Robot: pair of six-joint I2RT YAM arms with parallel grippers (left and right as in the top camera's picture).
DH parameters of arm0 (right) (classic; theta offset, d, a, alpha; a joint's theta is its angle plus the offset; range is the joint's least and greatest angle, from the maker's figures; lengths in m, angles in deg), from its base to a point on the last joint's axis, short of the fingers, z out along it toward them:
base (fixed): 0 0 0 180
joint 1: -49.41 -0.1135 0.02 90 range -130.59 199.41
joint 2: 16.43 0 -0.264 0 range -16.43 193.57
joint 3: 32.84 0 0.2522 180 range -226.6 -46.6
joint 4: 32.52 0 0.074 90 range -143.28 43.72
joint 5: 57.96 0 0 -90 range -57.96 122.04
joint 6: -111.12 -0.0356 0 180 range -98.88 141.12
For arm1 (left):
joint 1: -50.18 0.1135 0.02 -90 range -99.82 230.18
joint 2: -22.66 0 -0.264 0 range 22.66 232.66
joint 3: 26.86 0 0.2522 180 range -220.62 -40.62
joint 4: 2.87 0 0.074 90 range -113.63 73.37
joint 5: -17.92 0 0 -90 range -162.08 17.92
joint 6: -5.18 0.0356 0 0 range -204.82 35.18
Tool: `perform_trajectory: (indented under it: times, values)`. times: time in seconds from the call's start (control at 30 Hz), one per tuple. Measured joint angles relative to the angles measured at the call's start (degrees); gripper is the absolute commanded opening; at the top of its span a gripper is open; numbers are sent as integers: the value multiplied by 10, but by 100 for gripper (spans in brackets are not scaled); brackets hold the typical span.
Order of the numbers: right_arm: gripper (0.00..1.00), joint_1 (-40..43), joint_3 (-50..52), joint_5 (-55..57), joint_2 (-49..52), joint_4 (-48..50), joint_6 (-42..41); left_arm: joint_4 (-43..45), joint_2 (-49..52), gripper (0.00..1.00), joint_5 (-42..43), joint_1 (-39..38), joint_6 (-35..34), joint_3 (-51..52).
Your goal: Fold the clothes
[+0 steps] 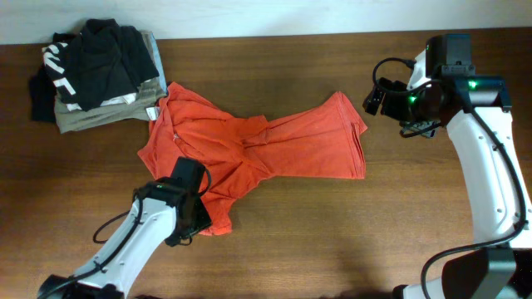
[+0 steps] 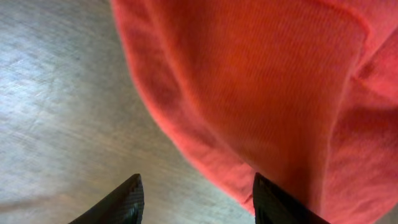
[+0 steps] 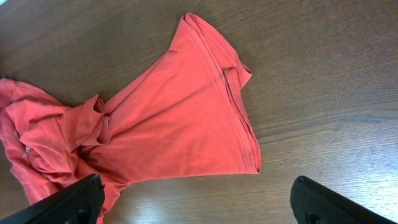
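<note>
The red-orange T-shirt (image 1: 258, 145) lies crumpled and twisted at the middle of the wooden table, its hem spread out to the right; no lettering shows. My left gripper (image 1: 193, 218) is open, low over the shirt's near edge (image 2: 261, 93), with one finger over the cloth and one over bare wood. My right gripper (image 1: 374, 100) is open and empty, held above the table just right of the hem (image 3: 186, 118).
A pile of folded garments stands at the back left: a black one with white print (image 1: 91, 58) on top of khaki ones (image 1: 104, 112). The shirt's collar edge lies right next to this pile.
</note>
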Motion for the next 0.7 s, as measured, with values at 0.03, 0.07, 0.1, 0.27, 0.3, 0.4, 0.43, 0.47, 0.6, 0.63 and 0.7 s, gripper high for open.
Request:
perform_trajectory:
  times: [0.03, 0.07, 0.1, 0.27, 0.3, 0.4, 0.43, 0.47, 0.6, 0.63, 0.7]
  values:
    - [99, 0, 0, 0, 0, 0, 0, 14, 15, 56, 2, 0, 0, 0]
    - [99, 0, 0, 0, 0, 0, 0, 16, 31, 56, 3, 0, -2, 0]
    - [98, 0, 0, 0, 0, 0, 0, 19, 42, 56, 3, 0, -2, 0]
    - [99, 0, 0, 0, 0, 0, 0, 31, 73, 20, 7, 1, -2, -2]
    - [99, 0, 0, 0, 0, 0, 0, 33, 74, 1, 11, 1, -3, -3]
    - [99, 0, 0, 0, 0, 0, 0, 31, 79, 1, 18, 1, -1, -5]
    - [99, 0, 0, 0, 0, 0, 0, 26, 79, 1, 18, 1, -1, -5]
    - [99, 0, 0, 0, 0, 0, 0, -11, 79, 1, 20, 1, -1, -8]
    - [99, 0, 0, 0, 0, 0, 0, -163, -24, 1, 24, 1, 1, -68]
    - [99, 0, 0, 0, 0, 0, 0, -183, -50, 1, 24, 1, 2, -73]
    - [99, 0, 0, -5, 0, 17, -6, -236, -114, 1, 24, 1, 3, -74]
